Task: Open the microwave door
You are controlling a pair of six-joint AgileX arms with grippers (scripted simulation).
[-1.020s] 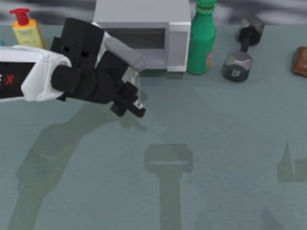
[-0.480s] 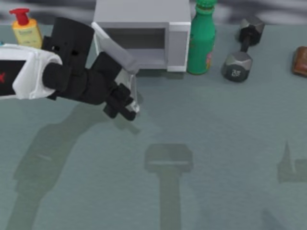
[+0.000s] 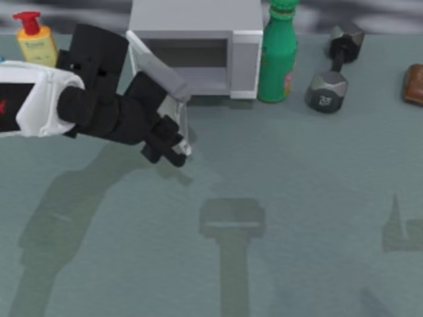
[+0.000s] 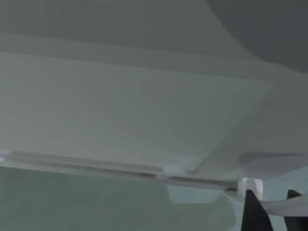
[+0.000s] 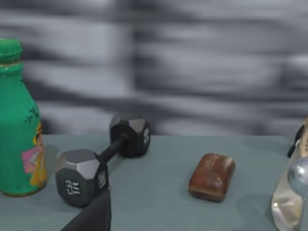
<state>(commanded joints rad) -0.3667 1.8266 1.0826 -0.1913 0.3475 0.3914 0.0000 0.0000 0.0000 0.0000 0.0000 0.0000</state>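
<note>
Table [image 3: 297, 198]: left pincer [image 3: 177, 146] at swung-out microwave door [image 3: 162, 78].

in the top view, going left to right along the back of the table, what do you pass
Yellow pump bottle → microwave, its microwave door swung open toward the left claw → green bottle → dumbbell → brown block at the right edge.

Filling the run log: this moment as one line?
left gripper: on microwave door handle edge | door: swung wide open | microwave cavity exposed | right arm: out of top view
</note>
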